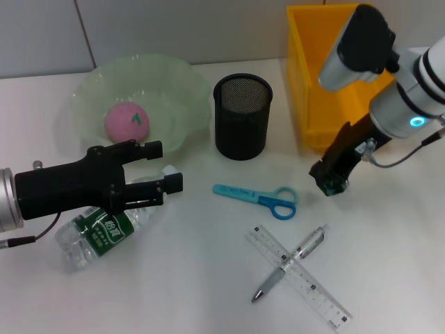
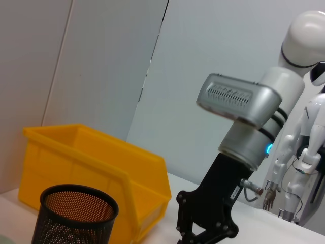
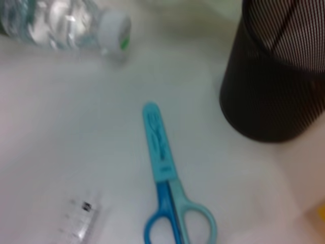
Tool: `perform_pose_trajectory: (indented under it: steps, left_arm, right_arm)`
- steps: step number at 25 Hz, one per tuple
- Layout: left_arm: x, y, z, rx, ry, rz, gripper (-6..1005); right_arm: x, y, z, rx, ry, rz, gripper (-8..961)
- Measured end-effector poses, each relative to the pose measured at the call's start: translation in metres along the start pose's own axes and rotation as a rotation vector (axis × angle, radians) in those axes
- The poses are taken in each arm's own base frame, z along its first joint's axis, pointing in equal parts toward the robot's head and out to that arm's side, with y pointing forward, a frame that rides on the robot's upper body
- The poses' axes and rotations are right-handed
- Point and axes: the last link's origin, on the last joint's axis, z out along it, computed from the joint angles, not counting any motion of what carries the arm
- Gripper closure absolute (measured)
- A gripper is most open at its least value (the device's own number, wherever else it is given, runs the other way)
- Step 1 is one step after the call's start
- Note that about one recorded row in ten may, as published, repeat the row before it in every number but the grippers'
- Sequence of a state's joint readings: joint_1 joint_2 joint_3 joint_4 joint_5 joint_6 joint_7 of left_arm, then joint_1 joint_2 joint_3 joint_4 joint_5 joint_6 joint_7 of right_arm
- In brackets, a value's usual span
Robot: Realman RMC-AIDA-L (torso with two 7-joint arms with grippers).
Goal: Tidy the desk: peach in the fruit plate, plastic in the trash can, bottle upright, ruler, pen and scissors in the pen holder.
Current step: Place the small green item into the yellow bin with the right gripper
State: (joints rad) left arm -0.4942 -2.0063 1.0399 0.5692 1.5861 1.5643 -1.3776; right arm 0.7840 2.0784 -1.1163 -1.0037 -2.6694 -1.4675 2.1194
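Clear bottle point(image 1: 104, 228) lies flat under open left gripper point(image 1: 158, 165), uprighting step; next close on it; right gripper point(image 1: 332, 182) near scissors point(image 1: 259, 198), jaws nearly closed.

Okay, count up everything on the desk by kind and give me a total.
Stationery: 3 (scissors, ruler, pen)
Containers: 3 (pen holder, fruit plate, yellow bin)
Fruit: 1 (peach)
Bottles: 1 (bottle, lying down)
Total: 8
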Motion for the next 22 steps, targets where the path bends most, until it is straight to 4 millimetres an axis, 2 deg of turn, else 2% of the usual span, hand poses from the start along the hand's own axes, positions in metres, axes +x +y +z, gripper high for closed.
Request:
perform_pose_trajectory:
  steps: [4, 7, 9, 13, 17, 22]
  left_arm:
    - [0.000, 0.000, 0.000, -0.002, 0.000, -0.001, 165]
    - [-0.001, 0.001, -0.001, -0.003, 0.001, -0.004, 165]
    - [-0.001, 0.001, -0.001, -0.003, 0.001, -0.004, 164]
    - [-0.001, 0.001, -0.001, -0.003, 0.001, -0.005, 164]
    - [-0.001, 0.001, -0.001, -0.003, 0.002, -0.006, 165]
    - [-0.002, 0.003, 0.000, -0.007, 0.005, -0.013, 164]
  right_arm:
    - [-0.007, -0.001, -0.019, 0.011, -0.089, 0.025, 943]
    - [-0.010, -0.008, -0.040, 0.034, -0.208, 0.075, 945]
    - [-0.009, -0.016, -0.059, 0.060, -0.320, 0.125, 944]
    - [-0.001, -0.041, -0.083, 0.166, -0.494, 0.240, 942]
    - [0.007, -0.063, -0.083, 0.276, -0.556, 0.325, 940]
    - [0.009, -0.080, -0.066, 0.332, -0.568, 0.393, 937]
